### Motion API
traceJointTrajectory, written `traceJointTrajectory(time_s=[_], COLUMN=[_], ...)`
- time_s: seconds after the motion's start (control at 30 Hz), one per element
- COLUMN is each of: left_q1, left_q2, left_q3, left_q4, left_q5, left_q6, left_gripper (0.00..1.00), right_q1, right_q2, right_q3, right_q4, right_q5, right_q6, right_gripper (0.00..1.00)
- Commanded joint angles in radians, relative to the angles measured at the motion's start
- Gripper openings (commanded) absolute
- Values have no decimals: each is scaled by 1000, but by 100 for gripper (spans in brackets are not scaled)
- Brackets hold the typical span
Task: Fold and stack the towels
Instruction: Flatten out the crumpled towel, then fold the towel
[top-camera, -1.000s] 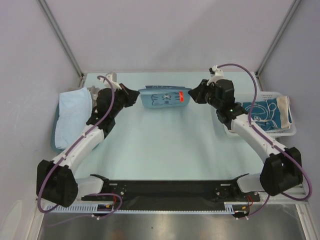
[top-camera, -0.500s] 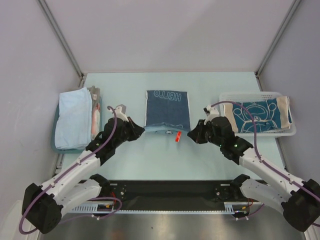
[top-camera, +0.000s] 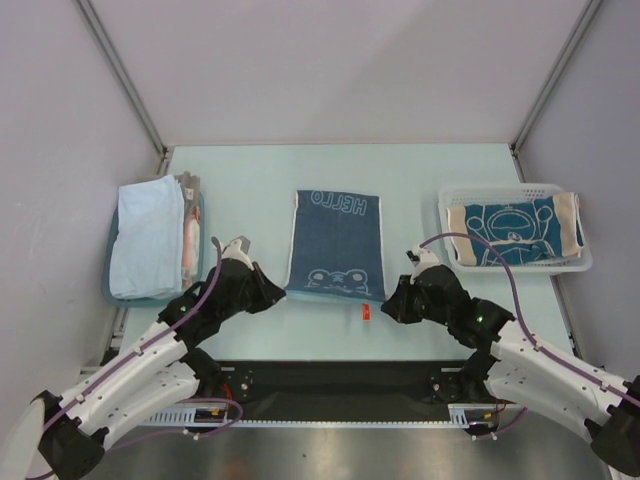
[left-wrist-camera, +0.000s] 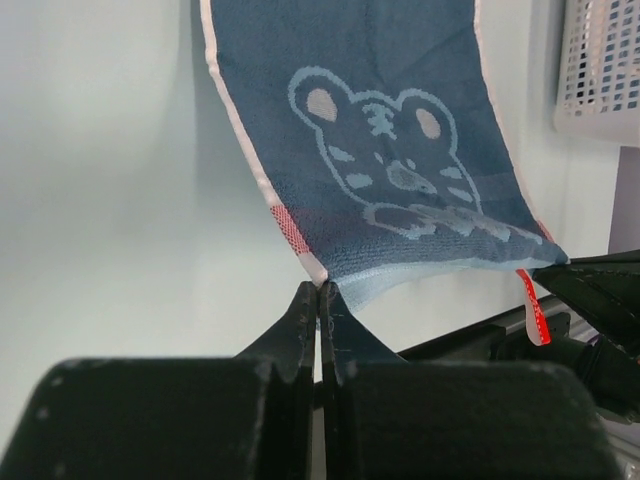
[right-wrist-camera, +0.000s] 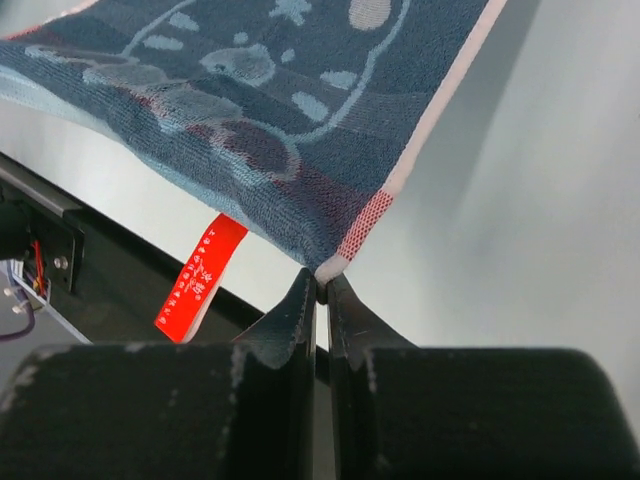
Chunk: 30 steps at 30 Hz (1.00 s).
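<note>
On the table (top-camera: 250, 180), in the middle: the dark blue bear towel (top-camera: 335, 245) lies spread out lengthwise, with the word HELLO at its far end and the bear drawing at its near end.
Near edge of the bear towel: it is a little raised from the table and sags between the two held corners; the rest lies flat.
Left gripper (top-camera: 272, 297): the fingers are pressed fully together on the near left corner of the bear towel, at the pale side border. In the left wrist view only a thin line shows between the fingertips (left-wrist-camera: 302, 318).
Right gripper (top-camera: 388, 305): also closed tight, pinching the near right corner, just next to a small red-checked patch in the weave.
Red tag (top-camera: 365, 313): it hangs down from the near edge, close to the right gripper but apart from its fingers.
Mesh basket (top-camera: 495, 187): white, at the right side of the table, well apart from the bear towel. A teal towel (top-camera: 515, 232) with white line drawing and tan ends lies across it.
Tray (top-camera: 108, 288): teal, at the left side. A folded light blue towel (top-camera: 148, 235) rests on it, and a narrow pale cloth (top-camera: 189, 240) lies just beside that towel on the inner side.
Arms: both reach from the near edge toward the middle, one at each side of the bear towel.
</note>
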Motion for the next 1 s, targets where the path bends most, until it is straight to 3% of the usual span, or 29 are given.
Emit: traceJointTrajectory(time_s=[0.0, 0.13, 0.17, 0.33, 0.5, 0.6, 0.63, 0.7, 0.77, 0.8, 0.97], left_q1=[-11, -11, -11, -11, -8, 35, 58, 132, 188, 208, 346], left_q2=[0, 53, 60, 41, 36, 124, 162, 297, 453, 507, 829], left_q3=[-12, -39, -47, -48, 33, 119, 143, 223, 327, 361, 607], left_q4=[-56, -4, 8, -12, -67, -17, 40, 114, 181, 210, 327], left_q5=[4, 60, 91, 143, 94, 71, 73, 85, 9, -8, -26], left_q6=[-29, -27, -29, -17, 40, 98, 109, 163, 195, 226, 258], left_gripper=[0, 0, 0, 33, 46, 48, 48, 48, 48, 48, 51], right_q1=[24, 24, 24, 26, 24, -12, -113, -260, -420, -448, -569], right_q2=[-7, 41, 45, 38, 1, 51, 89, 266, 411, 555, 928], right_q3=[-6, -8, -8, 8, 67, 121, 147, 234, 306, 362, 708], right_q4=[-55, -46, -49, -113, -184, -144, -112, 16, 104, 152, 244], right_q5=[58, 40, 34, 34, 5, 97, 92, -61, -185, -186, -285], right_q6=[35, 35, 44, 52, 74, 51, -4, -52, -83, -92, -66], right_gripper=[0, 1, 5, 33, 48, 58, 57, 50, 47, 47, 47])
